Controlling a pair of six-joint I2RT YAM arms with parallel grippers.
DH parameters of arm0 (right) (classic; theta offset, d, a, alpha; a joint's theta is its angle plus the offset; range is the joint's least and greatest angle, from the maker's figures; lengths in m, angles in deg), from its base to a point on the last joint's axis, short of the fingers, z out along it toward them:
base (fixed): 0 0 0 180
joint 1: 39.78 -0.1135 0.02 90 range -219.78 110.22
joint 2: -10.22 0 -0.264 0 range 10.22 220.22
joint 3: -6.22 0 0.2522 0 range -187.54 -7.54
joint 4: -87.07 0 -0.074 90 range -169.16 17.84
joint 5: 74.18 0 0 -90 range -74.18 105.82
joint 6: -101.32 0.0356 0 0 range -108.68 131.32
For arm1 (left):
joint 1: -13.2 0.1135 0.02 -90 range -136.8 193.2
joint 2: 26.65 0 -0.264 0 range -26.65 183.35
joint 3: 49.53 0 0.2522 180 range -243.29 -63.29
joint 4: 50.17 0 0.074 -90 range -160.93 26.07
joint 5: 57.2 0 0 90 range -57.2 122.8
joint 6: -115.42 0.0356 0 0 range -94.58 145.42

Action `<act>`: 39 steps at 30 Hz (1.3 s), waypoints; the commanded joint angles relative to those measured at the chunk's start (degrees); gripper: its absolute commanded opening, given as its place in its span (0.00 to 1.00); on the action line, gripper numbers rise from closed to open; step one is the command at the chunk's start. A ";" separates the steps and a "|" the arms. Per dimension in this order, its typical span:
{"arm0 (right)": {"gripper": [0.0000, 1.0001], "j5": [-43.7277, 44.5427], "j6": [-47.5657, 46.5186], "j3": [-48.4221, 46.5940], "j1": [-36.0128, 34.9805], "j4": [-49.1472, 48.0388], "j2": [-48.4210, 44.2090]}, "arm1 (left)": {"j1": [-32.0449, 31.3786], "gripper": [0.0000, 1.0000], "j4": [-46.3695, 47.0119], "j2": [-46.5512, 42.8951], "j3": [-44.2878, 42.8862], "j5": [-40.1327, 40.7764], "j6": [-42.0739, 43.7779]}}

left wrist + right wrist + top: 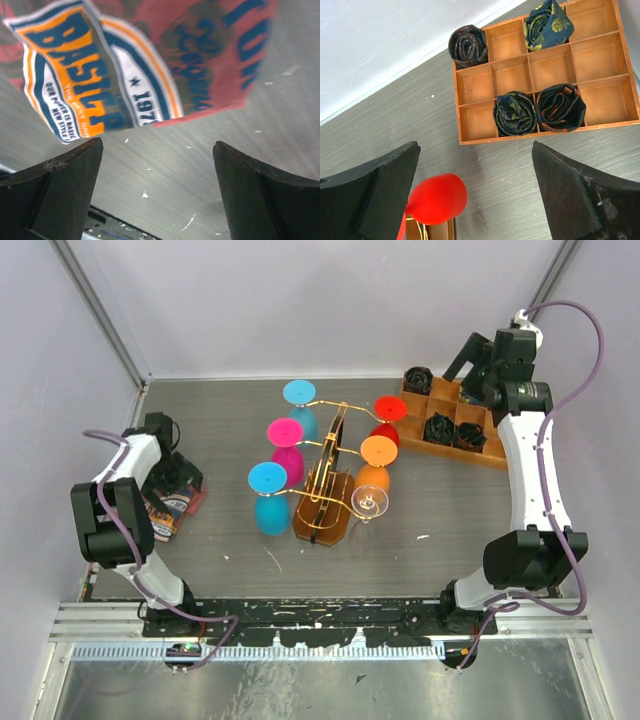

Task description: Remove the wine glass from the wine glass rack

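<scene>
The gold wire wine glass rack (327, 472) stands on its brown wooden base mid-table. Coloured wine glasses hang upside down from its arms: cyan (300, 393), pink (286, 433) and blue (268, 480) on the left, red (390, 409) and orange (377, 451) on the right. A clear wine glass (370, 503) is at the rack's front right. My left gripper (180, 476) is open and empty, far left of the rack. My right gripper (468, 370) is open and empty at the back right, above and beyond the red glass (437, 198).
An orange-brown compartmented tray (487, 453) with several rolled dark ties stands at the back right; it shows in the upper right of the right wrist view (475, 122). A folded red printed cloth (168, 506) lies under the left gripper, and shows in the left wrist view (150, 65). Walls close the table in.
</scene>
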 commanded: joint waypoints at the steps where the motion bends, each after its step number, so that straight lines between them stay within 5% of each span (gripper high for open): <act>1: 1.00 -3.33 -1.12 0.31 -0.15 -0.81 -2.55 | 0.76 0.99 -1.87 -0.46 3.89 2.37 -1.46; 9: 1.00 -9.56 -1.44 4.82 -0.15 0.16 -5.34 | 5.38 0.99 -4.12 7.21 0.22 10.95 0.69; 18: 1.00 -16.29 0.58 5.38 -0.23 -0.27 -6.84 | 9.80 0.97 0.83 16.27 -3.57 3.11 0.36; 28: 1.00 -16.33 0.05 4.50 -1.11 1.52 -6.07 | 6.50 0.88 -2.06 27.19 -26.86 0.25 4.12; 39: 1.00 -26.18 -1.08 2.90 -5.68 -0.05 -6.09 | -5.00 0.88 -1.07 8.28 -19.96 4.14 3.83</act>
